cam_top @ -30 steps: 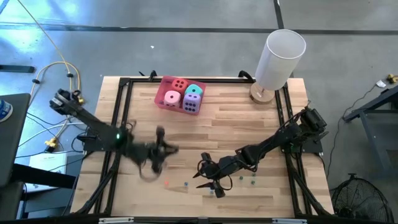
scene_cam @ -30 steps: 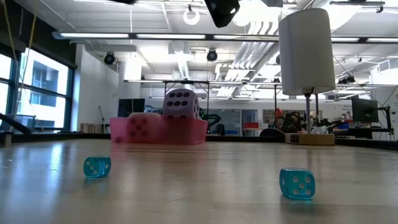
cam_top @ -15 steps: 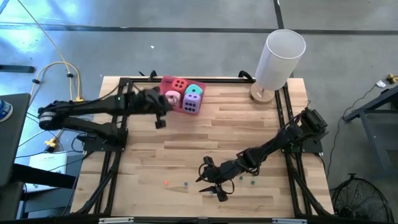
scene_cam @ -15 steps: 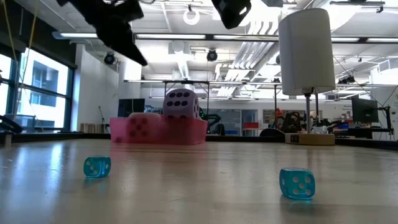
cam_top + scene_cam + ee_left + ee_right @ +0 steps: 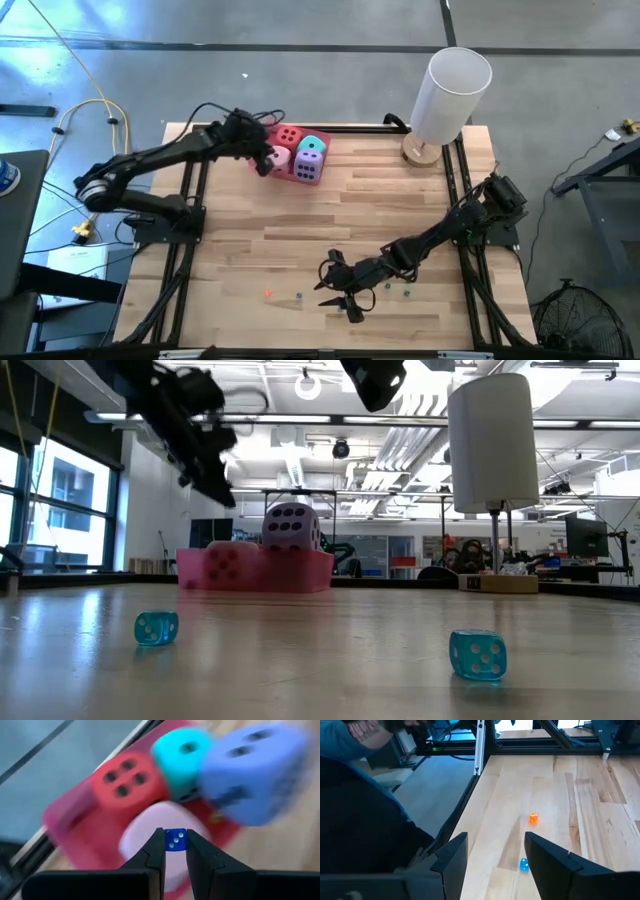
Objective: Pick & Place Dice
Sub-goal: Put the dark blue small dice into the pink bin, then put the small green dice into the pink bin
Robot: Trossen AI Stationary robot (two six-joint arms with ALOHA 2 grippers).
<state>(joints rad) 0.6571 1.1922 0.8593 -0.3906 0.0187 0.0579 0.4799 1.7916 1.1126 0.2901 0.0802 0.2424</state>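
Four soft dice sit in the pink tray [image 5: 258, 160] at the table's far edge: red [image 5: 289, 135], teal [image 5: 313, 145], pink [image 5: 277, 157] and purple [image 5: 308, 166]. My left gripper [image 5: 263, 163] hovers over the tray's left part, above the pink die [image 5: 150, 835], shut on a tiny blue die [image 5: 175, 840]. My right gripper [image 5: 342, 297] is open and high over the table's near middle. An orange tiny die [image 5: 533, 818] and a blue one [image 5: 524, 865] lie on the table ahead of it. My left gripper pinches the tiny blue die [image 5: 175, 840] between its two fingertips [image 5: 158, 851], one on each of two opposite faces. The fingers slant down from the table's left. The die is lifted clear, above the pink soft die in the tray.
A white cylinder lamp [image 5: 450, 92] on a wooden base stands at the far right corner. More tiny dice lie near the near edge: orange [image 5: 267, 294], blue [image 5: 299, 296], green [image 5: 407, 293]. Two teal ones [image 5: 156, 627] [image 5: 477, 654] show in the low view. Black frame rails border the table.
My left gripper has swung from the table's near middle toward the far edge, and now hangs over the pink tray. My right gripper has stayed over the near middle, shifting only slightly.
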